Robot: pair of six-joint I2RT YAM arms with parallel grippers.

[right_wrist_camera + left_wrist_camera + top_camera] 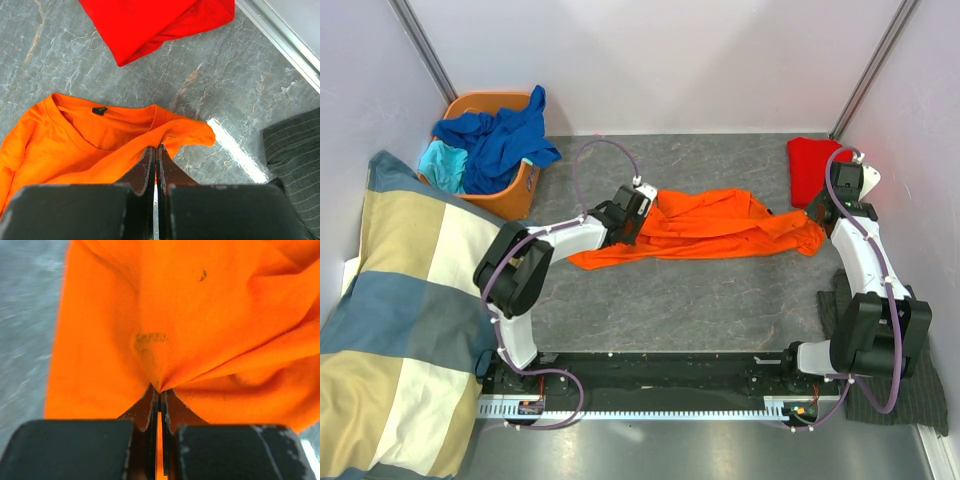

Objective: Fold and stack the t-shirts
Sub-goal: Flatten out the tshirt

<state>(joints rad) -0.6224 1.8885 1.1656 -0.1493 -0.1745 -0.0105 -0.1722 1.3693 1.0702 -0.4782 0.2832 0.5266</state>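
The bright orange t-shirt (705,227) lies stretched out and rumpled across the middle of the grey table. My left gripper (638,205) is shut on its left end; the left wrist view shows the cloth (200,315) bunched into the closed jaws (160,392). My right gripper (828,215) is shut on its right end by the collar (120,117), the jaws closed on a fold (156,148). A folded red t-shirt (813,165) lies at the far right, also in the right wrist view (150,20). Royal blue (505,135) and turquoise (445,165) shirts fill the orange basket.
The orange basket (525,190) stands at the back left. A big blue-cream-yellow checked blanket (405,310) covers the left side. Dark grey pinstriped cloth (920,385) lies at the right front, also in the right wrist view (295,150). Walls close in the back and sides.
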